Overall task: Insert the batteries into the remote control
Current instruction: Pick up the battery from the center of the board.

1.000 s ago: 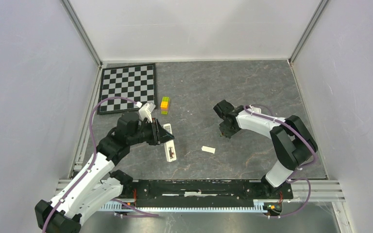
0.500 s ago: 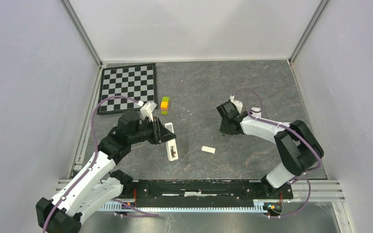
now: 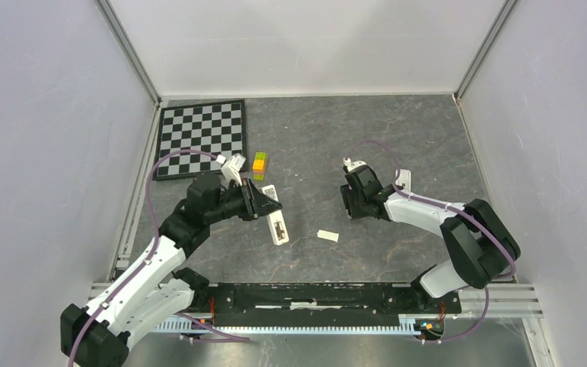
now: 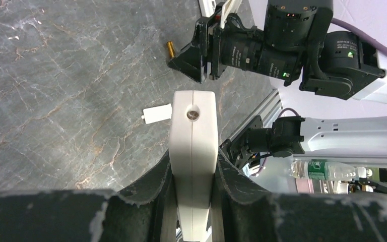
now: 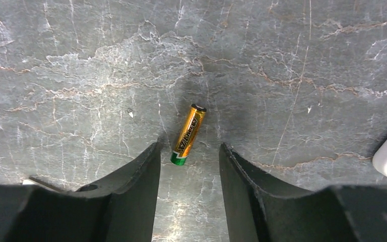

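Gold battery (image 5: 188, 135) now sits inside the wide right claw (image 5: 189, 149), ready for picking, as the left claw (image 4: 192, 174) brings its gripped remote (image 4: 193, 118) closer.

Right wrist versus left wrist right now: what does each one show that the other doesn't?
Only right wrist: the battery close up, label and green end visible, lying flat between the fingers of the open right gripper. Only left wrist: the remote clamped in the left gripper. Both: the marbled table, a small white piece on it and one battery.
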Robot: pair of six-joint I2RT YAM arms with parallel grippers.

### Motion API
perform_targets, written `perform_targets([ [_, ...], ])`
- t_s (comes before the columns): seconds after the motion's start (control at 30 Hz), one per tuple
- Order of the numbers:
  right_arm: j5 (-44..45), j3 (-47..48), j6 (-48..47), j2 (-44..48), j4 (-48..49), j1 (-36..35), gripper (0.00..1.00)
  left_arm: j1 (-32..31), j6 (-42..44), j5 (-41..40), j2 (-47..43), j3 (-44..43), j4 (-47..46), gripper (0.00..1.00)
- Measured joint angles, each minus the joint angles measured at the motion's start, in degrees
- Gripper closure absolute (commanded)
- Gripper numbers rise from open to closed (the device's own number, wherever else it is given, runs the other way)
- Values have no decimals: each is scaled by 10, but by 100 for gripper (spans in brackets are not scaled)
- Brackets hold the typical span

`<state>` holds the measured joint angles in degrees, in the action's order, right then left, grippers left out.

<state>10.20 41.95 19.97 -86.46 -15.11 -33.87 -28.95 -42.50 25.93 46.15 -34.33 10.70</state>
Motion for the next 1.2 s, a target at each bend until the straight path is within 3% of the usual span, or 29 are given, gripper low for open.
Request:
perform_targets([
  [0.17, 5, -1, -9, 0, 1, 0, 58, 0, -4, -17, 8, 0, -25, 98],
  [0.3, 10, 5, -7, -6, 2, 0, 83, 0, -9, -25, 28, 2, -49, 98],
  [0.43, 17, 18, -5, -18, -2, 0, 100, 0, -16, -30, 48, 6, -62, 98],
  [0.7, 8, 13, -12, -12, 5, 0, 100, 0, -38, -23, 99, 23, -119, 98],
  [1.2, -196, -27, 18, 146, 44, -39, 100, 0, -116, 3, 302, 54, -320, 98],
])
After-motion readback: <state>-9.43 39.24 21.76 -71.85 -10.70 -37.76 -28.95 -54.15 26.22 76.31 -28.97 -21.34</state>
